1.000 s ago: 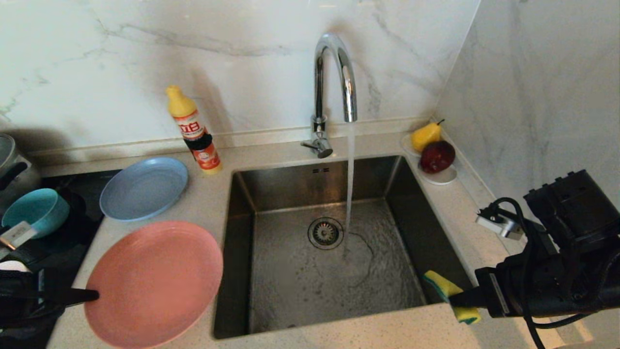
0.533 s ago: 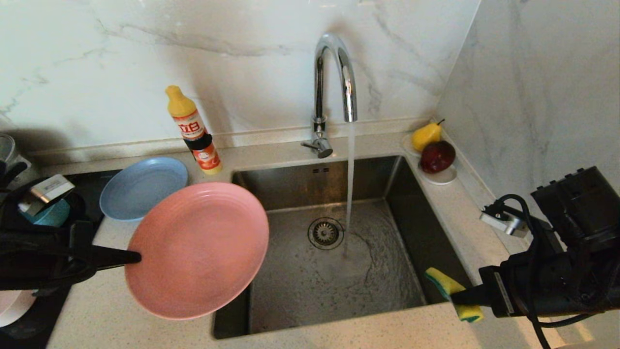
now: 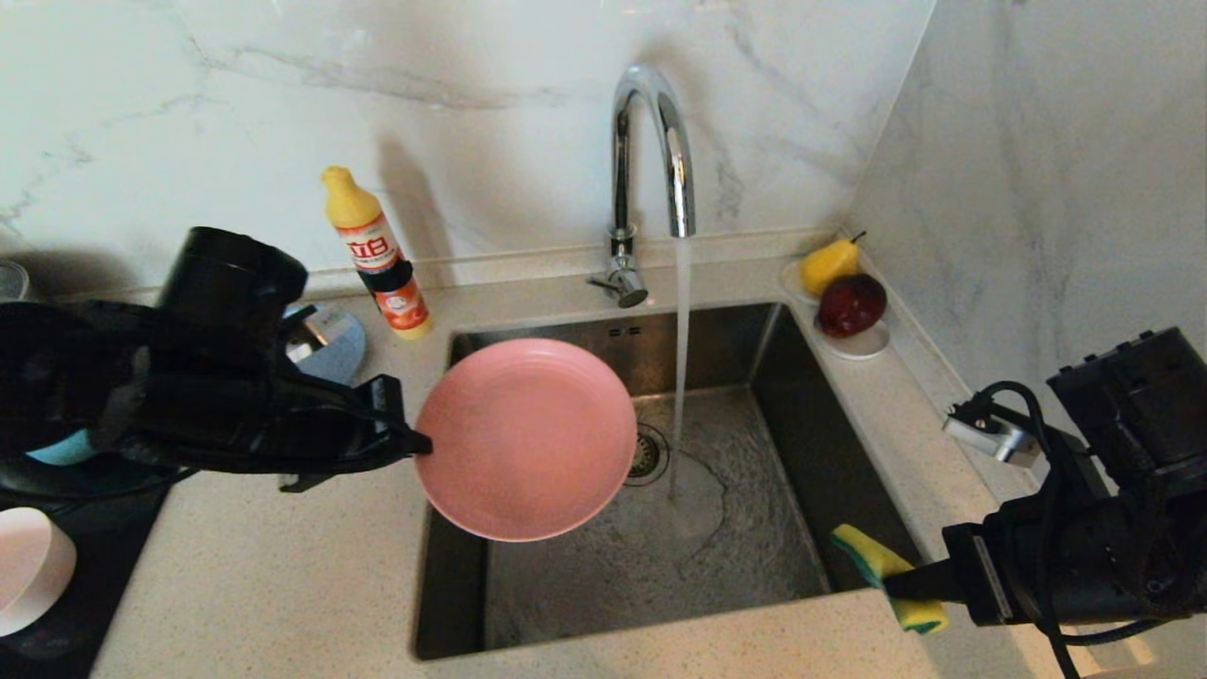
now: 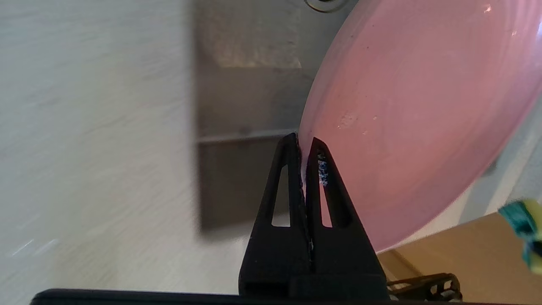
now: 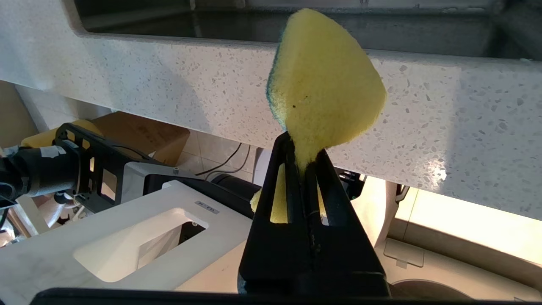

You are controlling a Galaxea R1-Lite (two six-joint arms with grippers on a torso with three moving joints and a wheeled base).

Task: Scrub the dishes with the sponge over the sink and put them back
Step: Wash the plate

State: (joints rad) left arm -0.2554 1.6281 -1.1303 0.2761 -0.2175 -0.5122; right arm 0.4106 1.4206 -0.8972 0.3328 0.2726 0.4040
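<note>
Head view: left hand [image 3: 421,443] pinching pink plate [image 3: 526,439]

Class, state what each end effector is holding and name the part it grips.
Left end effector grips the pink plate by its rim. Right end effector grips the sponge by its squashed middle.

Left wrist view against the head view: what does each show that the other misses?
Only the left wrist view shows up close the left claw pinching the pink plate at its rim. Only the head view shows the running faucet, soap bottle, fruit dish and right claw. Both show plate, sink and sponge.
</note>
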